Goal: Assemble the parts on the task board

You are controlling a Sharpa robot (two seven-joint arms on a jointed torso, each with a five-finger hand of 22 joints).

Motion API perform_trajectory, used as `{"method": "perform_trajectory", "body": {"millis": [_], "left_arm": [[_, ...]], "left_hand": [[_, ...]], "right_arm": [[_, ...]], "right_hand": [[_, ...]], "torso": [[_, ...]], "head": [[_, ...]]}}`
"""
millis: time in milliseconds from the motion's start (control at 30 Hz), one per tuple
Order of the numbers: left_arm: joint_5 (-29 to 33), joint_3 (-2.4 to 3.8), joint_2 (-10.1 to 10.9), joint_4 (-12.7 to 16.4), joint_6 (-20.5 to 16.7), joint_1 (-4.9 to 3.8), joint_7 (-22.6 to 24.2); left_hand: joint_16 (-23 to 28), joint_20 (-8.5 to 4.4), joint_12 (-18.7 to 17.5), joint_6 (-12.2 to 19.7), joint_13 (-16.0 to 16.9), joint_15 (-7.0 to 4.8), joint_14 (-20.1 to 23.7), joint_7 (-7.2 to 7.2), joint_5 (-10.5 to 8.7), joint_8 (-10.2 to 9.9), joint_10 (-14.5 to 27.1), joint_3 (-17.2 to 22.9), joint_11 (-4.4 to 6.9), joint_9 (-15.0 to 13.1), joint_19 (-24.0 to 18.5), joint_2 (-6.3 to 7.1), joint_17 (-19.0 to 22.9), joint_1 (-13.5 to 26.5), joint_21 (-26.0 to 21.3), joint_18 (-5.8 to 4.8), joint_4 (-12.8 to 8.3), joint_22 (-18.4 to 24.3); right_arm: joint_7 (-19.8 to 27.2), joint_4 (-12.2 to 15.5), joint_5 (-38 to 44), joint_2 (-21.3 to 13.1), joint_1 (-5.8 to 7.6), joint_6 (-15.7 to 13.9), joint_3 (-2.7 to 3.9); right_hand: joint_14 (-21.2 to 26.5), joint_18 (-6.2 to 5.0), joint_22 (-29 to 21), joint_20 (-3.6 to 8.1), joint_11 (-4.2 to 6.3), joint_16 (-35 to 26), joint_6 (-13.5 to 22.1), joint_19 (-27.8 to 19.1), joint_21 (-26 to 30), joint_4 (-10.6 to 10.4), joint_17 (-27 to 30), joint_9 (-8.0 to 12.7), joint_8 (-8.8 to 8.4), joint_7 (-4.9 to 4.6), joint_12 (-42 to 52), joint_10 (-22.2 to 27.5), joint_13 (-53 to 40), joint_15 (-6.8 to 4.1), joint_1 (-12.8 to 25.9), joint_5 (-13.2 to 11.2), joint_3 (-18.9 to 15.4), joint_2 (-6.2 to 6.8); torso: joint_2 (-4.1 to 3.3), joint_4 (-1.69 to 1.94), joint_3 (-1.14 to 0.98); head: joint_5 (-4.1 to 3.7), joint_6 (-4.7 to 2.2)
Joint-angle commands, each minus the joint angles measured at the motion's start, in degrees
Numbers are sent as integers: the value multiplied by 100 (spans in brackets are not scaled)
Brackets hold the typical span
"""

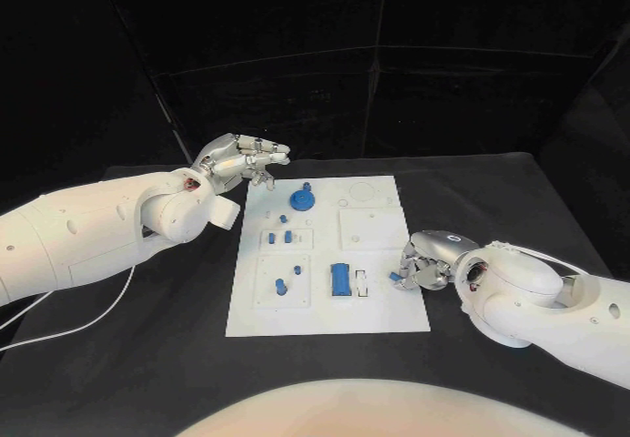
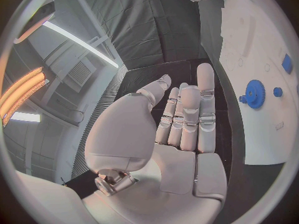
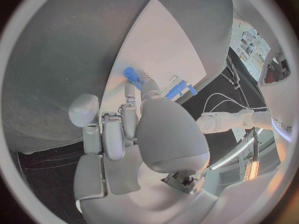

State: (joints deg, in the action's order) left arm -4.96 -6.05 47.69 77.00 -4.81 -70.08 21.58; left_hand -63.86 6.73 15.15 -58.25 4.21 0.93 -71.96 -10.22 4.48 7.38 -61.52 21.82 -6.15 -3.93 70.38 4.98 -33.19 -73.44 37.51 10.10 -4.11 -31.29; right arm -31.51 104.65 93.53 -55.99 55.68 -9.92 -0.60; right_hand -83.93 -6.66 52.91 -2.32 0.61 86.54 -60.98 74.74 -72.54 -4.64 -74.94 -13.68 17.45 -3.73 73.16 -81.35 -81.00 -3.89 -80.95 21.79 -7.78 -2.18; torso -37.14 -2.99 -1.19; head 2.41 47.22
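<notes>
The white task board [image 1: 374, 314] lies in the middle of the table. On it are a blue gear [image 1: 303, 198] at the far end, a long blue block [image 1: 340, 279] near the middle, small blue pegs [image 1: 279, 238] and another blue piece [image 1: 281, 287]. My right hand [image 1: 431, 259] is at the board's right edge and pinches a small blue part [image 1: 395, 276] at its fingertips, well above the board; the part [image 3: 132, 76] also shows in the right wrist view. My left hand [image 1: 243, 162] hovers off the board's far left corner with its fingers [image 2: 187, 114] stretched out and holding nothing. The gear [image 2: 254, 93] lies to their right, nearer to me.
A white cable [image 1: 79, 319] trails over the black table [image 1: 499, 191] under my left arm. The board carries several shallow square recesses, one [image 1: 371, 228] to the right of the pegs. A black curtain closes off the far side.
</notes>
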Motion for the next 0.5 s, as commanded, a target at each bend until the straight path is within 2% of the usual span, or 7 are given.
{"method": "perform_trajectory", "body": {"millis": [33,167,333,500], "left_arm": [[16,3,4,8,56,-7,47],[16,3,1,12,53,-7,50],[16,2,5,14,49,-7,53],[16,2,8,18,49,-8,57]], "left_hand": [[26,0,31,28,6,18,35,4,-11,19,45,-36,7,6,-34,-62,5,13,-9,36,-7,9],[26,0,31,28,6,18,35,4,-11,19,45,-36,7,6,-34,-62,5,13,-9,36,-7,9],[26,0,31,28,6,18,35,4,-11,19,45,-36,7,6,-34,-62,5,13,-9,36,-7,9],[26,0,31,28,6,18,35,4,-11,19,45,-36,7,6,-34,-62,5,13,-9,36,-7,9]], "right_arm": [[-149,26,-179,-25,-40,-129,-38],[-163,105,-485,-31,-39,-527,-37],[-158,202,-750,-26,-38,-934,-36],[-133,287,-937,13,-37,-1141,-35]], "right_hand": [[-466,19,24,36,15,-6,-30,27,-21,-5,-810,-34,-33,9,9,-1,581,-60,-161,215,139,-211],[-471,27,67,42,20,3,-40,51,-43,-33,-829,-66,-60,9,30,-20,557,-60,-118,367,275,-174],[-473,30,92,44,22,9,-50,65,-56,-70,-840,-94,-78,8,32,-28,551,-62,-56,436,370,-115],[-476,32,102,46,23,16,-63,71,-61,-125,-853,-117,-92,11,45,-43,536,-63,26,443,435,-59]], "torso": [[0,-6,1],[-6,5,4],[-2,3,1],[-6,0,4]], "head": [[-6,-6],[-15,-22],[-6,-20],[2,-18]]}}
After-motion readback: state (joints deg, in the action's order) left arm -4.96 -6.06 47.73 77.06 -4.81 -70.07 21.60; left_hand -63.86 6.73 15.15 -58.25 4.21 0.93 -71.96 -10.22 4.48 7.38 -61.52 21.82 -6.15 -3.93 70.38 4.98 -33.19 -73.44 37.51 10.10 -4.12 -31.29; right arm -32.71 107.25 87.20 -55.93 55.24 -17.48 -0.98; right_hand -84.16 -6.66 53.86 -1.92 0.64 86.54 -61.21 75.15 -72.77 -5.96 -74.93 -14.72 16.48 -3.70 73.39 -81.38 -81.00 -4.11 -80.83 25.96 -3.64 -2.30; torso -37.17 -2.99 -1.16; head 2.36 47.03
